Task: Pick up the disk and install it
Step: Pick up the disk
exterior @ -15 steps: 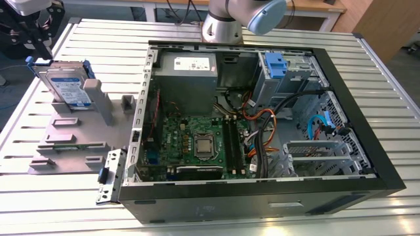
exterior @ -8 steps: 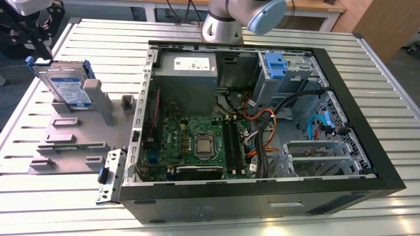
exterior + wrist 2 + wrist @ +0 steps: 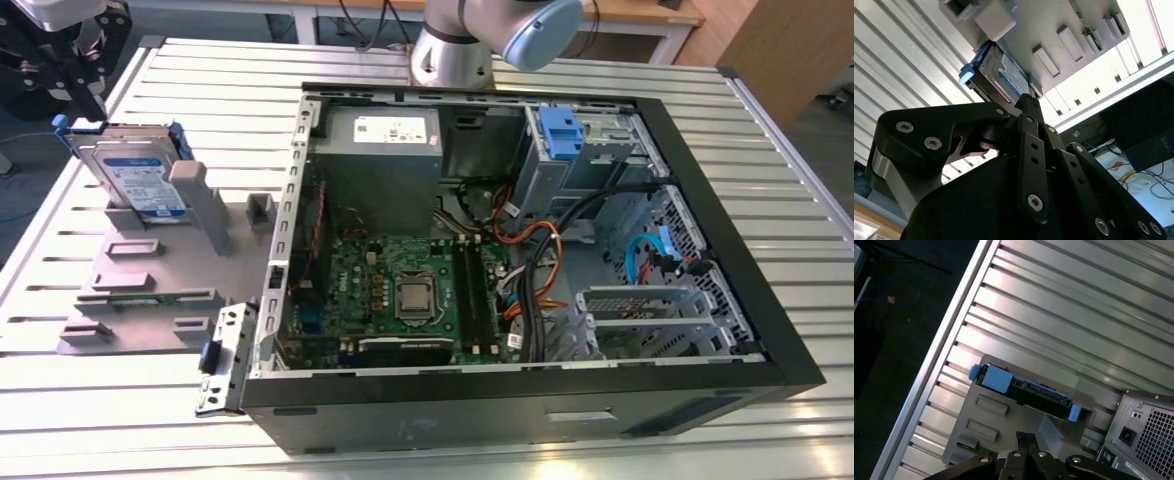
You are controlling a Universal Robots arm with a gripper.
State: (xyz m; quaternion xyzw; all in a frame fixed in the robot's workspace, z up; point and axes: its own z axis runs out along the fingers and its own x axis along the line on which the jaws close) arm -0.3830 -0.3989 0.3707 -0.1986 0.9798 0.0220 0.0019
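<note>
My pincer [image 3: 1023,440] has its two fingertips drawn together with nothing between them. It hangs over the grey holder [image 3: 147,285], short of the disk [image 3: 138,180] and not touching it. In the exterior view the pincer is a dark shape at the top corner on the exterior view's left, partly cut off by the picture edge.

The disk stands on edge in a slot of that holder, leaning a little, with its blue carrier around it. Its white-and-blue label faces the exterior camera, but I cannot read the print. In the first wrist view I see the disk edge-on, with the blue carrier tabs at both ends. In the second wrist view the pincer's own black links cover the near end of it.

The holder lies on the slatted metal table [image 3: 787,150], just beside the open computer case [image 3: 790,352] on the exterior view's left. The disk is well apart from the blue bracket [image 3: 561,130] on the drive bay at the far corner of the case.

Inside the case:
- A grey power supply [image 3: 380,150] with a white sticker, its writing beyond me.
- The green mainboard [image 3: 380,265].
- A bundle of orange and black cables [image 3: 534,250] running between the board and the bay.

The arm's base [image 3: 454,50] stands behind the case, its upper part cut off. An upright post of the holder hides the disk's lower corner.
</note>
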